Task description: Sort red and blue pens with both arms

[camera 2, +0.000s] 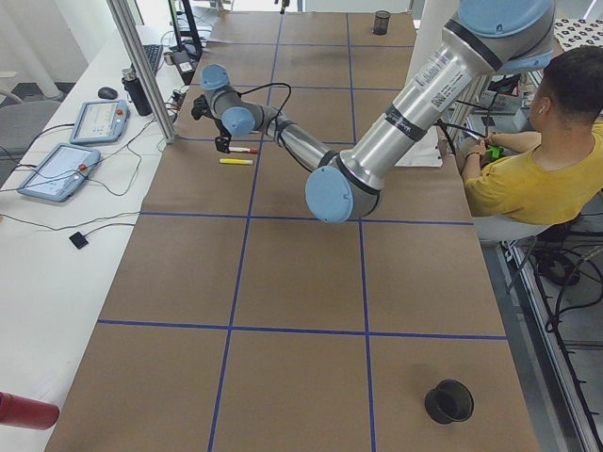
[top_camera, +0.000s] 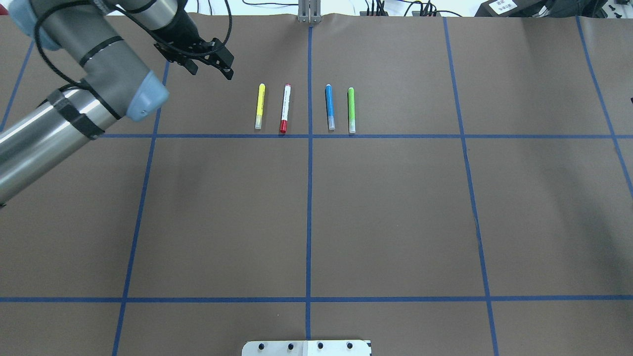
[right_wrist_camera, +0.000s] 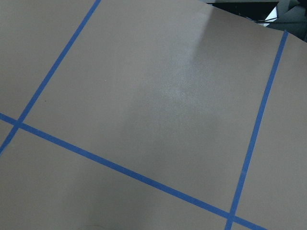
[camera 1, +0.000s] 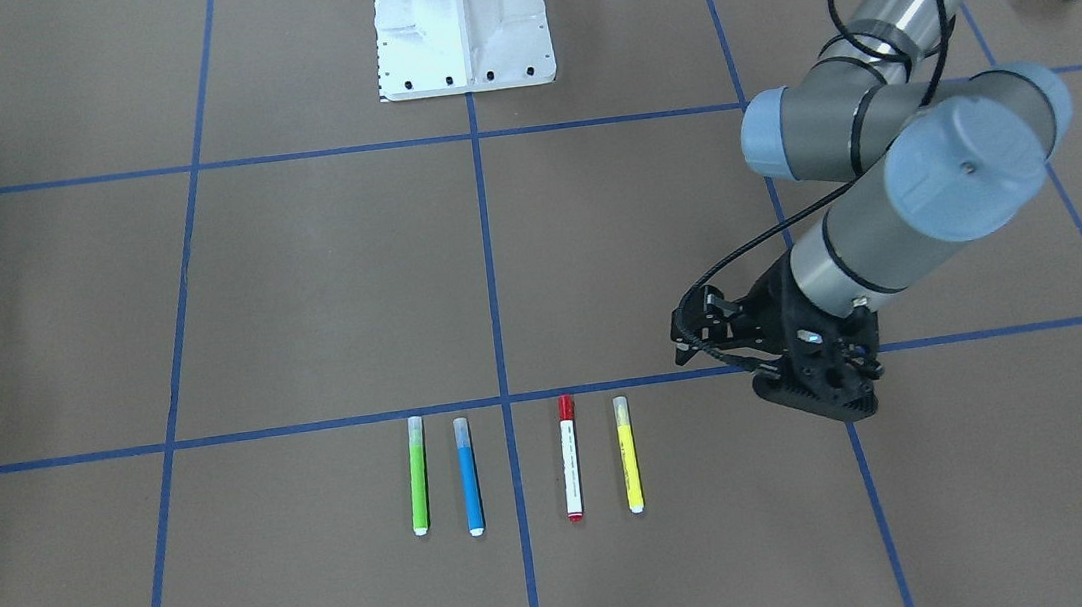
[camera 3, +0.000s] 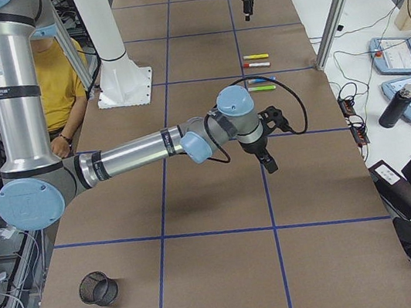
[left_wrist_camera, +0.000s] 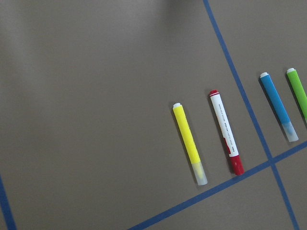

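Brown paper (top_camera: 395, 207) covers the table. At its far side, seen from overhead, the red pen (top_camera: 285, 109) lies flat left of the centre tape line (top_camera: 309, 198) and the blue pen (top_camera: 330, 107) right of it. Both are probably light, stiff and slick, so I'd pinch mid-barrel. My left gripper (top_camera: 210, 69) hovers left of them, fingers apart and empty. Right gripper (camera 3: 269, 161): can't tell.

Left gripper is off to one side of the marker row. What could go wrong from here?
The yellow marker lies between the left gripper and the red pen, so it could get grabbed instead. The markers lie close side by side; a descent onto the red pen may knock the yellow one. The blue pen sits just as near the green marker.
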Robot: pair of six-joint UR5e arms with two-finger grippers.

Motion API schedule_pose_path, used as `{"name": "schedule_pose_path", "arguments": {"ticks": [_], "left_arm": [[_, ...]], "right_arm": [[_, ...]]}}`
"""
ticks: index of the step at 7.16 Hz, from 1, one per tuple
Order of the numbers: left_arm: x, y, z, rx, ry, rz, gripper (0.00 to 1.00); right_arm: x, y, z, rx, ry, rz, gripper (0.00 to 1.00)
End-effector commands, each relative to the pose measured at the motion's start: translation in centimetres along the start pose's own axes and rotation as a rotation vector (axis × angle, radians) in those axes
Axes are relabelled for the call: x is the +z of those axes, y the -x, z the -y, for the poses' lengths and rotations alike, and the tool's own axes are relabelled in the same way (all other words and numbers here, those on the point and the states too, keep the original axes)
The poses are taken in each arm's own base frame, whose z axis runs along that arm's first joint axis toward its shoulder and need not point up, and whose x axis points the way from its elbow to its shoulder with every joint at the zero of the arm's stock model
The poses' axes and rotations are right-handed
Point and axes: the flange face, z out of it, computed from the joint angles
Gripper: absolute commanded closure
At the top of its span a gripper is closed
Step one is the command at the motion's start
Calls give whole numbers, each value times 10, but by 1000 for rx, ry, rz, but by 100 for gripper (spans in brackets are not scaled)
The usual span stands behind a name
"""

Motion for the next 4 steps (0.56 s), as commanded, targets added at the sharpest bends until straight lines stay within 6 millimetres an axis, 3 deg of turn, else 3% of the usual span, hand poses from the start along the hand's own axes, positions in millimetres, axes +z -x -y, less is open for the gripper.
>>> {"name": "schedule_pose_path", "arguments": {"ticks": [1,2,4], "left_arm": [[55,-75,29,-98,39,48,0],[71,-104,42,-142,54,95,0],[117,-137,40,-197,77,210,0]], "right_arm": [[1,-1,0,2,2,-1,0],[2,-2,0,3,3,-1,0],[2,-2,0,2,2,-1,0]]}}
